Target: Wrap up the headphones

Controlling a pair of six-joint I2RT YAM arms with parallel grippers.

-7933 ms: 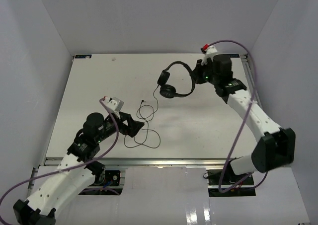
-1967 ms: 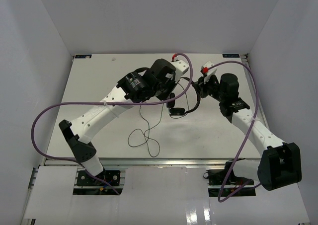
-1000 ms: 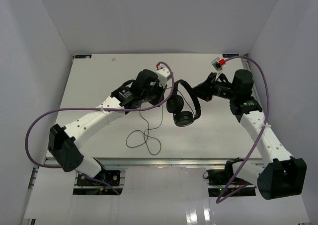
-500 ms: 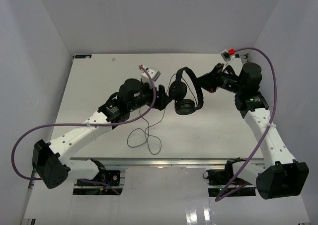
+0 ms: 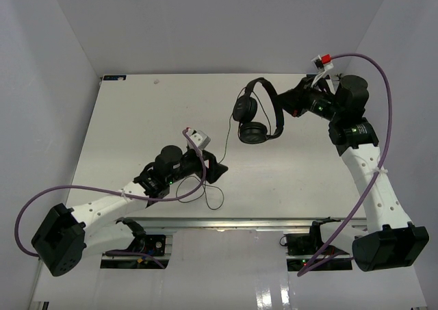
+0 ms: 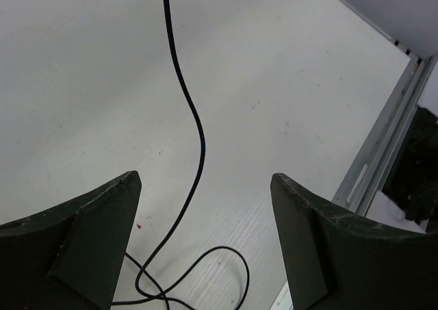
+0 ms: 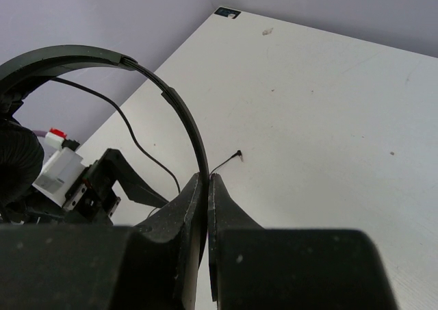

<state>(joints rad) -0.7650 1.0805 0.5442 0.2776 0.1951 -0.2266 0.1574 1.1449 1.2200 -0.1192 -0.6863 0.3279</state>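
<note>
Right jaws pinch one headphones [image 5: 245,109]; two earcups [image 5: 252,133], one cord [image 6: 202,139].

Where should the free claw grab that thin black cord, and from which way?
Probably the single stretch of cord, taken from the side. It seems to hang down from the headphones, and the open left gripper straddles it, one finger on each side. Lower down it loops over itself, so a pinch there could catch two strands.

Over the far right of the surface [image 5: 137,118]: headphones [image 5: 256,115], headband nipped in the right pincer [image 7: 207,181]. Cord [image 6: 198,132] running from there toward the near left, looping on the surface below the spread left pincer [image 6: 205,178], untouched by it.
</note>
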